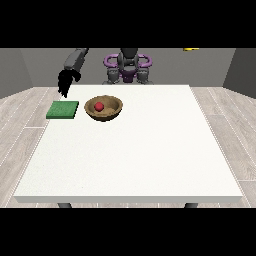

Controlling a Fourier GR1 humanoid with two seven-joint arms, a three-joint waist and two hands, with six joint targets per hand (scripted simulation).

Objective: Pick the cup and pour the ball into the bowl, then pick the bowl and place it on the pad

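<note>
Illumination is even and diffuse, with no distinct source. The white table reads bright without glare. Right of the hand at the view's left, the bowl shows only a faint contact shadow. Edges appear undistorted.

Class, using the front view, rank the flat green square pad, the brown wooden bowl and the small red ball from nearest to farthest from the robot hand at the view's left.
From the robot hand:
1. Flat green square pad, just below it.
2. Brown wooden bowl, right of the pad.
3. Small red ball, inside the bowl, beyond its near rim.
</note>
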